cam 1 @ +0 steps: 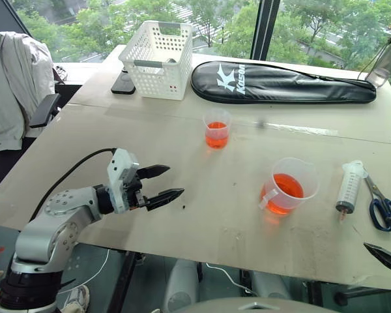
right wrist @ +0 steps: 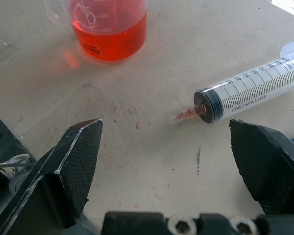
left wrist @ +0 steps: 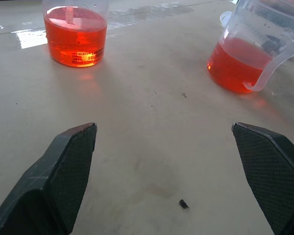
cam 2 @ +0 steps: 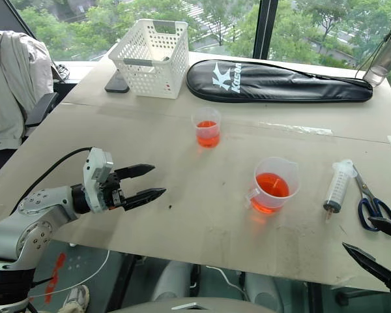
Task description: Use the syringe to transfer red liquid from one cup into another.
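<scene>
The syringe (cam 1: 350,186) lies flat on the table at the right, its dark tip toward the front edge, with a trace of red in the tip (right wrist: 186,113). To its left stands the handled measuring cup (cam 1: 288,186), holding red liquid (cam 1: 287,189). The small handle-less cup (cam 1: 217,128) stands farther back toward the middle, also holding red liquid (left wrist: 76,36). My left gripper (cam 1: 173,181) hovers open over the table's front left, pointing toward both cups, with nothing between its fingers. My right gripper (cam 2: 357,233) is open at the front right corner, just short of the syringe (right wrist: 255,90), and holds nothing.
Blue-handled scissors (cam 1: 381,205) lie right beside the syringe. A white basket (cam 1: 158,59), a dark phone (cam 1: 124,83), a black racket bag (cam 1: 280,83) and a bottle (cam 1: 388,62) line the back. A chair with a jacket (cam 1: 13,85) stands at the left.
</scene>
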